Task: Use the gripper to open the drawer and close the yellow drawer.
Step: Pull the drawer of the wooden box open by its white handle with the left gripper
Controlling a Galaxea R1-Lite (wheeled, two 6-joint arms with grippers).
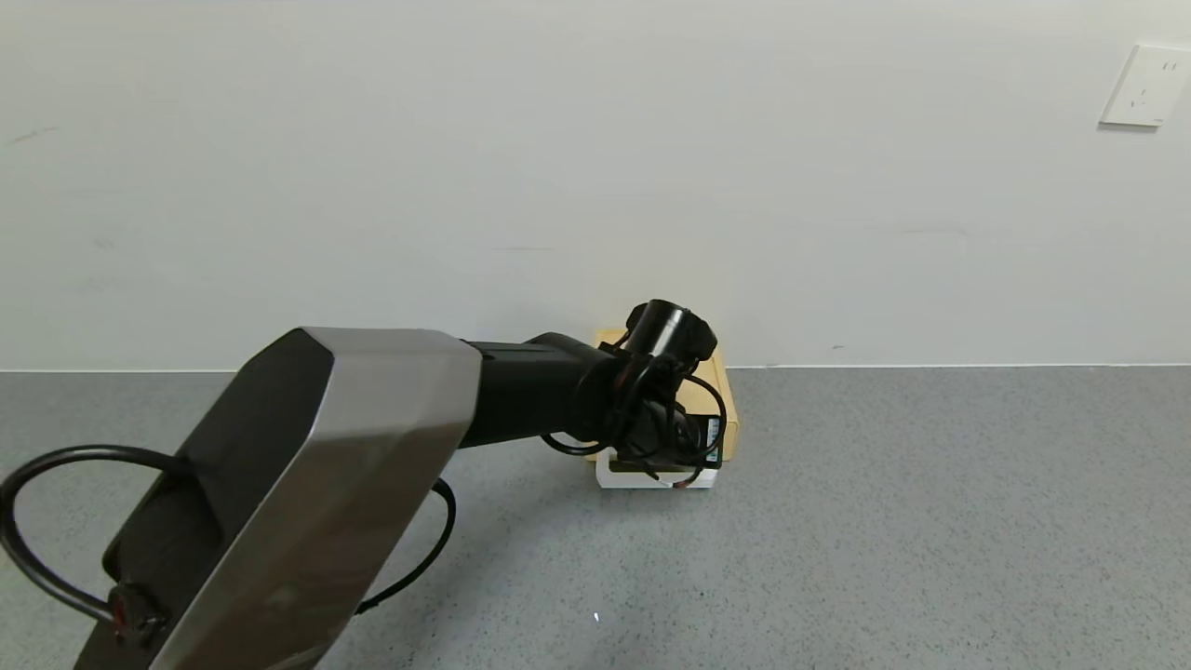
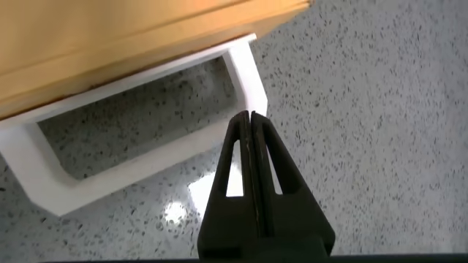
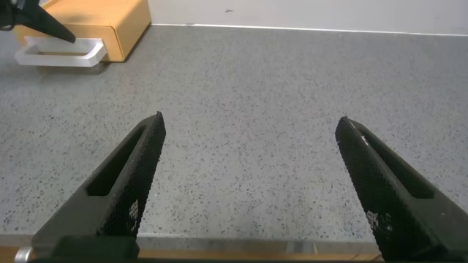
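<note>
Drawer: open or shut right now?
Shut, it seems. The drawer front sits flush with its yellow box, no gap showing; only the white handle sticks out. Left pincer, closed, is at the handle.

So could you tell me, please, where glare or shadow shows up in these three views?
Left wrist view: bright glare spots on the speckled floor outside the white handle, beside the shut left gripper. Head view: the left arm hides most of the drawer. Right wrist view: even light, no glare, with the open right gripper dark in the foreground.

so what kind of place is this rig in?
Likely a bare lab or test room: grey speckled countertop, plain white wall with a socket plate, and one yellow drawer the shut left gripper works at.
</note>
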